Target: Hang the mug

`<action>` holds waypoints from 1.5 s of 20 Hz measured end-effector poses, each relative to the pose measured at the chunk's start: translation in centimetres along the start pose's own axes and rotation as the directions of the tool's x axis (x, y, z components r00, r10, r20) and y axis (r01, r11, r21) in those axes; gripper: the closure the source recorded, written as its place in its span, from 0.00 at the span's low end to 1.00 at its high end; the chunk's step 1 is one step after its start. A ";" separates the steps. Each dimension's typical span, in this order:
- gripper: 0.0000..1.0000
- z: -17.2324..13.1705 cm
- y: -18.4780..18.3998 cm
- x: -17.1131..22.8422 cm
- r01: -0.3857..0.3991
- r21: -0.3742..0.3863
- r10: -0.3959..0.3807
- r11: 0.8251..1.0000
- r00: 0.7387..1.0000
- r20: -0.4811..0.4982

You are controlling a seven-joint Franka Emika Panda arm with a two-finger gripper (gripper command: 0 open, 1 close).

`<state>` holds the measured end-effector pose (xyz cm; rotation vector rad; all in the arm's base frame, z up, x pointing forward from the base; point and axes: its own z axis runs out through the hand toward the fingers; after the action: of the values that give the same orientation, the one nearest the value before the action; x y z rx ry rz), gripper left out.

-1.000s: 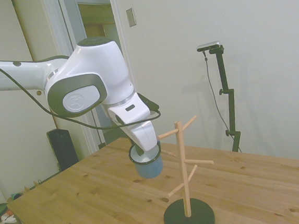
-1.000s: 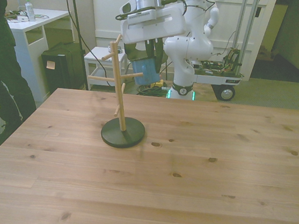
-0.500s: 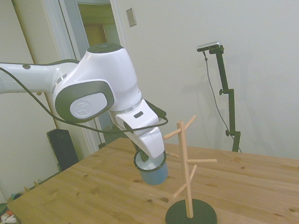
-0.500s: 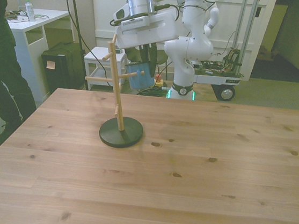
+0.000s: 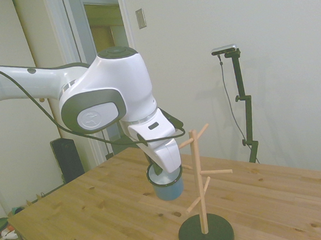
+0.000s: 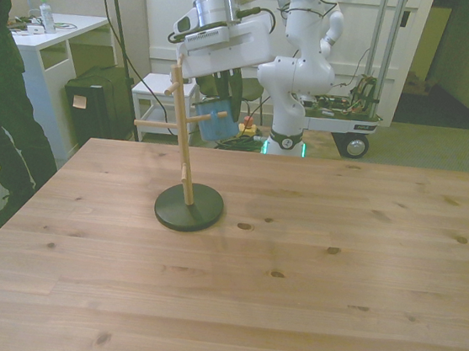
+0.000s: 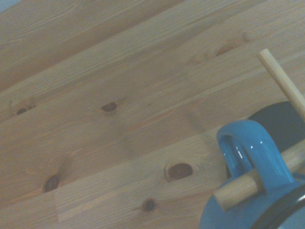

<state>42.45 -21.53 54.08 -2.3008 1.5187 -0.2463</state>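
The light-blue mug (image 5: 167, 188) hangs just under the white hand of my gripper (image 5: 164, 170), which is shut on its dark rim, above the table. The wooden peg stand (image 5: 199, 184) with a round dark base (image 5: 206, 235) stands right beside it. In the front view the mug (image 6: 214, 121) sits at the tip of a middle peg (image 6: 200, 118), right of the stand's post (image 6: 183, 140). In the wrist view that peg (image 7: 248, 183) crosses the mug's loop handle (image 7: 248, 148); I cannot tell whether it runs through the loop.
A person in dark clothes (image 6: 0, 73) stands at the front view's left by a white desk (image 6: 56, 32). The wooden table (image 6: 291, 275) stretches wide to the front view's right of the stand's base (image 6: 188, 207).
The arm has carried the mug down and toward the stand, bringing the handle against the peg. The stand's base has slid slightly toward the front view's left.
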 end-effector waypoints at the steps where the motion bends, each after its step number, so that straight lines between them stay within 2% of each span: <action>1: 0.00 0.0 0.0 0.1 -0.001 0.000 0.001 1.000 1.000 0.000; 19: 0.00 -0.2 -0.3 -0.1 0.004 -0.004 -0.004 1.000 1.000 0.000; 22: 0.00 0.6 -1.2 -1.6 0.036 -0.015 -0.036 0.999 0.999 0.010; 30: 0.00 3.7 -3.6 -9.1 0.129 -0.046 -0.128 0.991 0.992 0.009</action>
<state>43.08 -11.15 52.67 -2.4372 1.3889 -0.2403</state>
